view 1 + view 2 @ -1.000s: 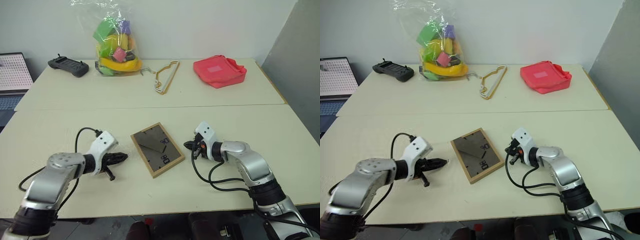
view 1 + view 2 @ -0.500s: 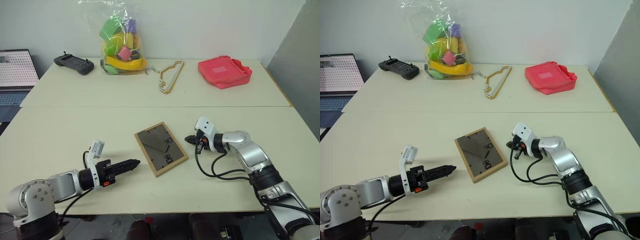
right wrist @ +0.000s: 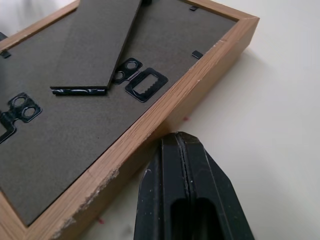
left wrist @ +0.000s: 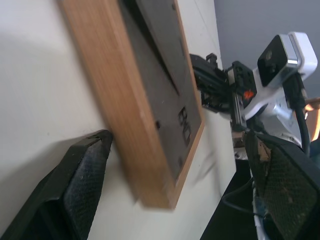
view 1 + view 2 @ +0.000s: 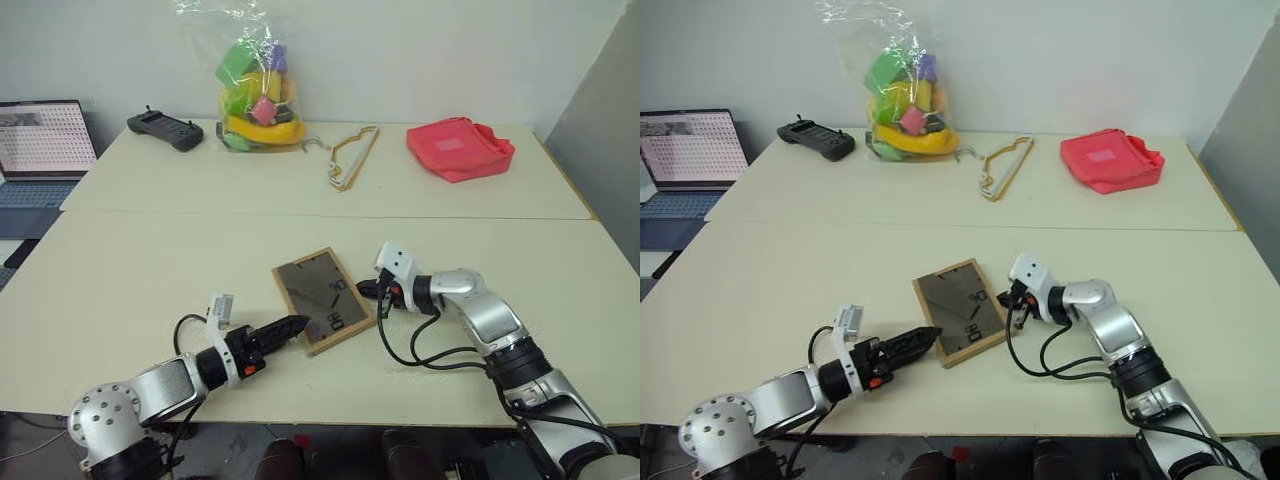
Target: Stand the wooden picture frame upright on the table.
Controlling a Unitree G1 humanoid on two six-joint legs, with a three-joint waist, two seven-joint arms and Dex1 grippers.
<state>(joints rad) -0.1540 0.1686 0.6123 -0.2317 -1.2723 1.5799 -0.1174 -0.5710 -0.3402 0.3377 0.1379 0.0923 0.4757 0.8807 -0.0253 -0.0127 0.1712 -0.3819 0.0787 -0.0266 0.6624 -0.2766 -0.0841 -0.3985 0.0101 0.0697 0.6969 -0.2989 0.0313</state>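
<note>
Fingers of the left gripper [image 4: 175, 165] stand spread wide, one low against the table beside the frame's near wooden edge, the other out past its corner, so the frame's near end sits inside the gap but nothing is pinched yet. From the head views this gripper [image 5: 290, 327] points up and to the right along the tabletop, its tip at the frame's near-left corner. The right gripper [image 3: 182, 150] is pressed shut, its tip just beside the frame's right long edge, near the middle of that edge, by the sawtooth hanger; whether it touches the wood I cannot tell.

The frame [image 5: 323, 298] lies flat, back panel up, in the middle of the near table, its long axis running from far-left to near-right, slightly skewed to the table's edge. The fold-out stand [image 3: 100, 45] lifts a little off the back panel rather than lying flush. Both grippers are close, one on each side; the left one looks better placed to take hold, since its jaws are already open around the near edge, while the shut right one could serve as a stop or lever from the other side.

The table [image 5: 150, 280] is pale, smooth and bare around the frame, so the frame may slide if pushed. Well away on the far table sit a controller [image 5: 164, 129], a bag of toys [image 5: 256, 90], a hanger [image 5: 350, 155] and a red pouch [image 5: 460, 147]; a laptop [image 5: 45, 135] stands off to the far left.
</note>
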